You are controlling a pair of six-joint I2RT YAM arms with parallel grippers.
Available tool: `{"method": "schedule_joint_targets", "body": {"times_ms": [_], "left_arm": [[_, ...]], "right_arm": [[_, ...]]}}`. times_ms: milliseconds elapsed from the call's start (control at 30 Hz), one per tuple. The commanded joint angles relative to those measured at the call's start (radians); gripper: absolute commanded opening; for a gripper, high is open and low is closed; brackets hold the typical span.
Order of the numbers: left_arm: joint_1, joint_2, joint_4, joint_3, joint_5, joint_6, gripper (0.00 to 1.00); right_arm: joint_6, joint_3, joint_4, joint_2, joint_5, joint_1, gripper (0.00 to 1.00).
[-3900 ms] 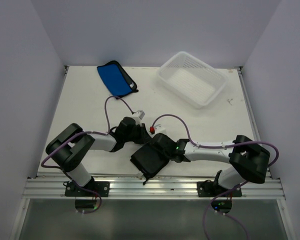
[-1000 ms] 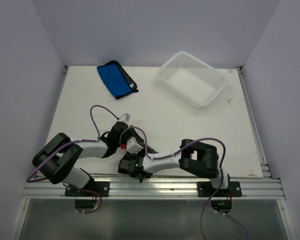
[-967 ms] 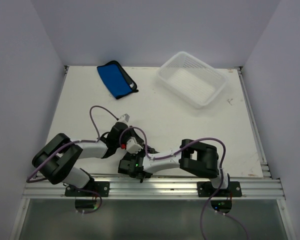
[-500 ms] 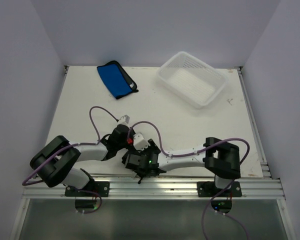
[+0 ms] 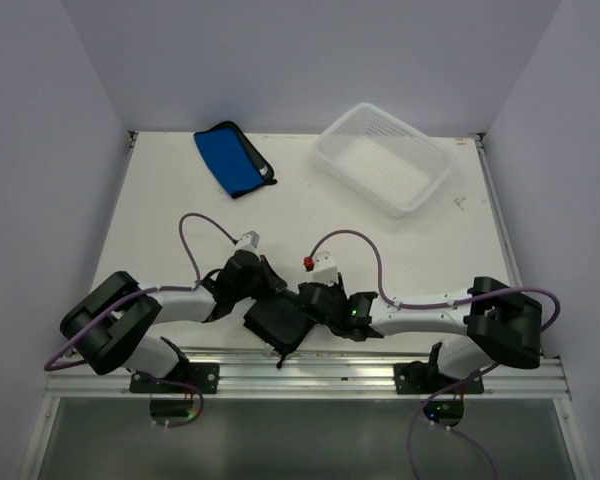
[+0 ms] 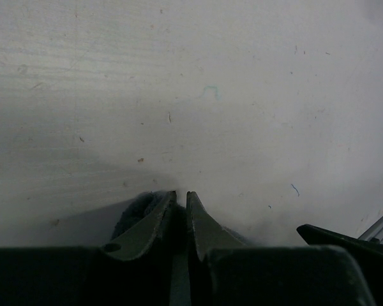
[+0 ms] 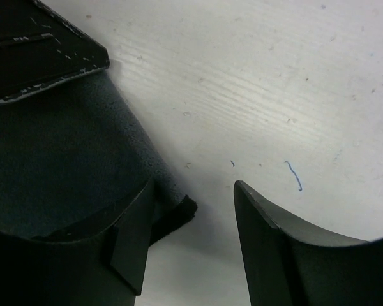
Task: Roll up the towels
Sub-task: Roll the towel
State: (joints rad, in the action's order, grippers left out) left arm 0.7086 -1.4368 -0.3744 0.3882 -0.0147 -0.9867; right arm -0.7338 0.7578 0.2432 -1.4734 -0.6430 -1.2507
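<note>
A dark towel (image 5: pixel 278 323) lies crumpled flat near the table's front edge, between the two arms. My left gripper (image 6: pixel 180 193) (image 5: pixel 264 298) is shut on its left edge, and dark cloth (image 6: pixel 135 213) bulges beside the fingers. My right gripper (image 7: pixel 195 185) (image 5: pixel 308 304) stands open at the towel's right side; a black-edged corner of the towel (image 7: pixel 64 153) lies against its left finger, with bare table in the gap. The blue towel (image 5: pixel 232 160) with black edging lies folded at the back left, far from both grippers.
A white perforated basket (image 5: pixel 340 127) stands at the back right. The aluminium rail (image 5: pixel 310 375) runs along the front edge just in front of the dark towel. Purple cables (image 5: pixel 195 235) loop above both wrists.
My right gripper has opened, let go of the dark towel and drawn back to the right. The towel now shows from above. The left gripper has stayed shut on it.
</note>
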Motion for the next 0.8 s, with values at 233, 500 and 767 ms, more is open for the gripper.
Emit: {"method": "schedule_joint_targets", "body": {"times_ms": [233,500,767], "left_arm": [[0.006,0.001,0.057,-0.014,-0.028,0.019,0.16],[0.005,0.003,0.089,0.035,-0.051,0.062,0.17],[-0.012,0.003,0.114,0.064,-0.044,0.092,0.18]], "right_arm": [[-0.007,-0.071,-0.246,0.010,0.209,0.043,0.49],[-0.001,-0.086,-0.202,0.005,0.226,0.043,0.41],[0.002,-0.043,-0.113,-0.057,0.169,0.043,0.48]]}}
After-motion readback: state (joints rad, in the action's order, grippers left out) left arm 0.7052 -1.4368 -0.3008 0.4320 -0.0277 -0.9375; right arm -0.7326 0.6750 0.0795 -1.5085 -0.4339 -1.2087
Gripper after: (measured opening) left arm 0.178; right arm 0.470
